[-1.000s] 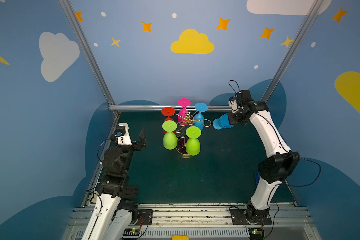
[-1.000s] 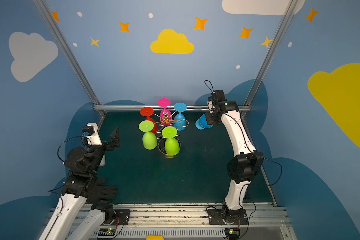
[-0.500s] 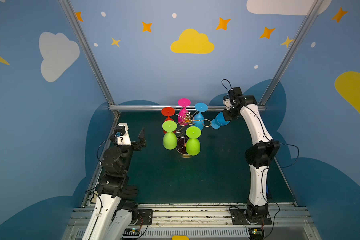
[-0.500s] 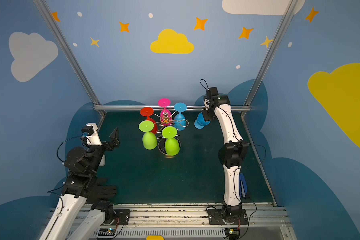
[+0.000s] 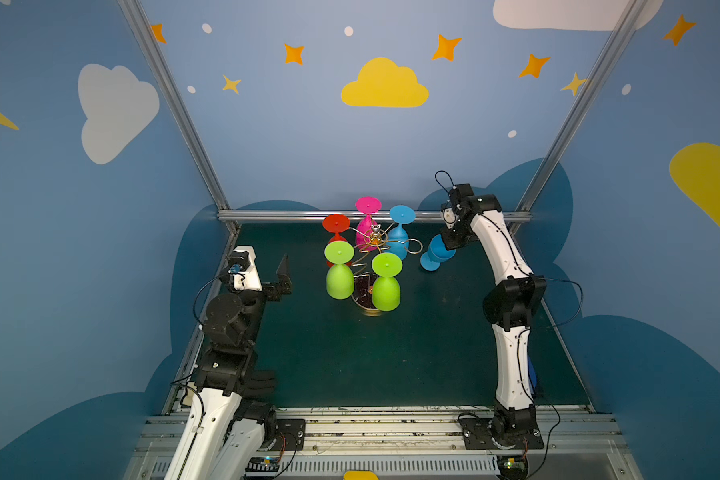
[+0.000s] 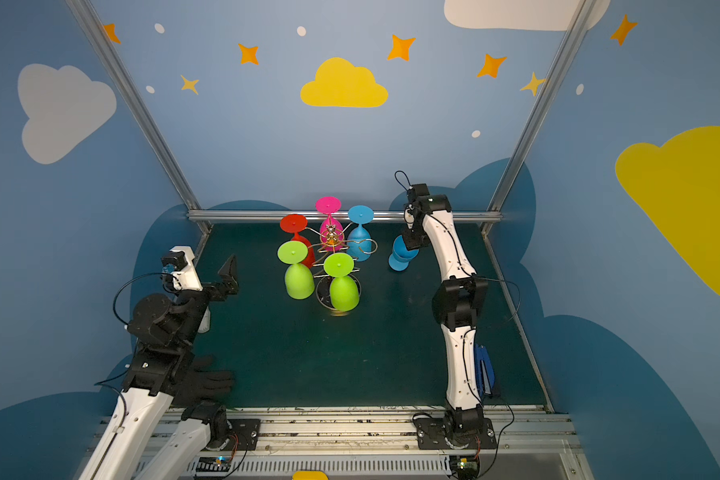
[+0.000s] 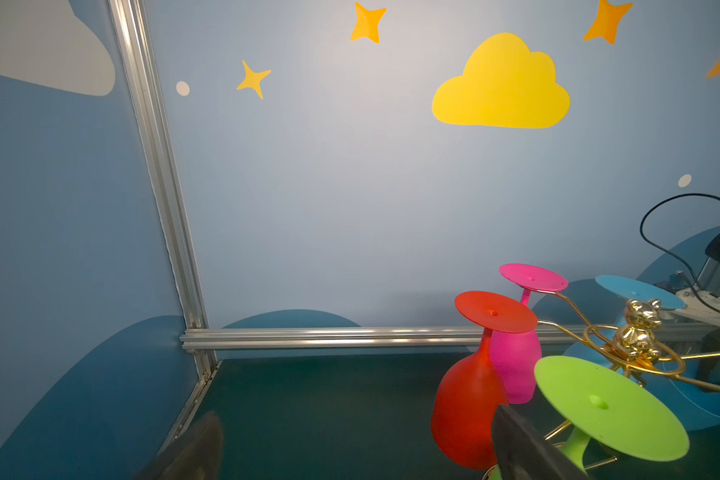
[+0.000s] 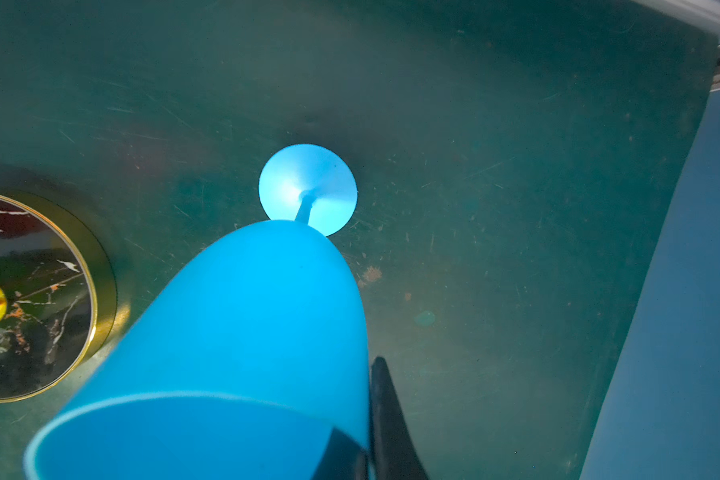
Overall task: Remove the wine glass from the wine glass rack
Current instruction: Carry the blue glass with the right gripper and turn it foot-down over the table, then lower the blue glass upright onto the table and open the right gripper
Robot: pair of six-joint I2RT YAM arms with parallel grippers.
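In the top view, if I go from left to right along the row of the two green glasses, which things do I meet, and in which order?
left gripper, open → first green glass → second green glass → blue wine glass → right gripper, shut on its rim

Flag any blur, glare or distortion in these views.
Left wrist view: left gripper fingers are dark blurs at the edge. Right wrist view: blue wine glass soft up close, its foot bright; rack base shows reflections. In both top views: sharp, frame posts splayed.
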